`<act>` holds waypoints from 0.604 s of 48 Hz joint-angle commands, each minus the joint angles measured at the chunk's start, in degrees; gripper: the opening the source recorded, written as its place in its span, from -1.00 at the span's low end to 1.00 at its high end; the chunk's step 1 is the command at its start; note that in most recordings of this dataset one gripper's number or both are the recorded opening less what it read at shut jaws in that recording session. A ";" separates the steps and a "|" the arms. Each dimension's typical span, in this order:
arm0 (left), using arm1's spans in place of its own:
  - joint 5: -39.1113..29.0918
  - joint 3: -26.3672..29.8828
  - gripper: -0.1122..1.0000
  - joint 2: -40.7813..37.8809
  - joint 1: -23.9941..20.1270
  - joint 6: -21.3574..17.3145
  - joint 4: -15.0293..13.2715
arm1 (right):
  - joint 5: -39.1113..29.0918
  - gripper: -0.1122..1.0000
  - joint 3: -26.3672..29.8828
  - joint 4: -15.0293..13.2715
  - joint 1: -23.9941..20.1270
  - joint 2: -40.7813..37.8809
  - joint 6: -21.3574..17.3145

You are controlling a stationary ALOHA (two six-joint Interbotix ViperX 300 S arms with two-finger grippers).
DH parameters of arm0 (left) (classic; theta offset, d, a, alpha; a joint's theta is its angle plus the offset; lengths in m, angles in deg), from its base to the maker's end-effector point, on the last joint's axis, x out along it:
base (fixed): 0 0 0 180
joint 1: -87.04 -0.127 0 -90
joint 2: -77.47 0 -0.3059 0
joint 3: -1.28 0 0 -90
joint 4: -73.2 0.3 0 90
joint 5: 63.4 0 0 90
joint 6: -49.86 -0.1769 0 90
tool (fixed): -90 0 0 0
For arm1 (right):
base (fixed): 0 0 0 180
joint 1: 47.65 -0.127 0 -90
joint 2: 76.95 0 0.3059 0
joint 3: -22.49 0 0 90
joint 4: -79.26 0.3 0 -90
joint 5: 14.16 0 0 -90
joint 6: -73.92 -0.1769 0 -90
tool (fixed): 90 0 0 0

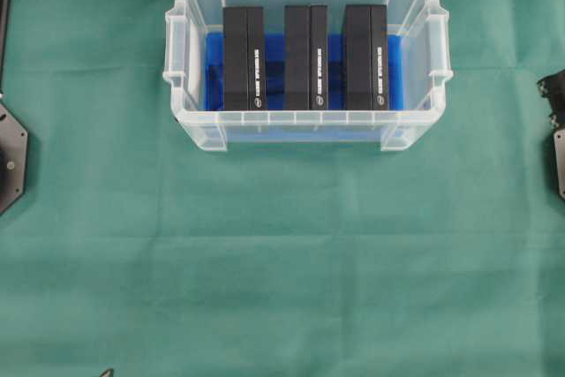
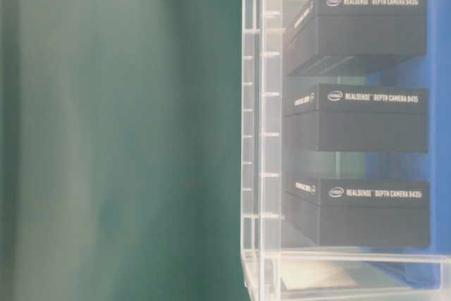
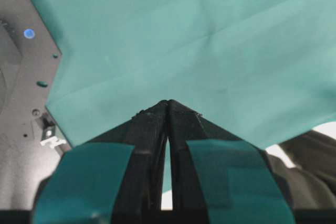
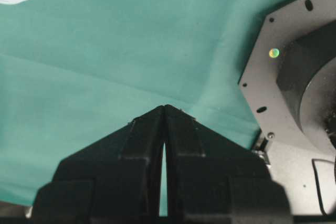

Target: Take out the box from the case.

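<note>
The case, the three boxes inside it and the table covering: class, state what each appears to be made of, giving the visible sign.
The case: clear, glossy, seemingly rigid plastic; the boxes show through its ribbed walls. The three boxes: probably matte black cardboard, with sharp edges and white print. The table covering: green cloth, matte, showing soft creases.

Three black RealSense depth camera boxes (image 2: 366,114) sat apart inside the clear plastic case (image 2: 257,139). Blue cloth (image 2: 438,103) showed behind them. Green cloth (image 2: 120,132) filled the left side.
</note>
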 commanded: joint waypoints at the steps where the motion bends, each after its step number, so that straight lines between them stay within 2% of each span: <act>1: 0.00 1.49 -0.77 -0.18 0.00 0.00 0.53 | -0.09 -0.81 1.41 -0.79 -0.09 -0.09 0.00; 6: 0.00 1.49 -0.77 -0.18 -1.49 -0.62 1.23 | -0.09 -0.81 1.41 -2.55 0.79 -0.18 0.18; 12: -0.26 1.49 -0.77 -0.26 -5.27 -2.02 1.41 | 0.18 -0.81 1.49 -3.52 4.57 -0.70 2.02; 23: -0.53 1.49 -0.66 -0.44 -13.45 -8.17 1.41 | 0.88 -0.81 1.76 -3.52 14.68 -1.41 12.13; 29: -0.53 1.85 -0.57 -1.32 -17.93 -11.07 1.41 | 1.93 -0.81 1.76 -3.52 19.60 -1.85 16.17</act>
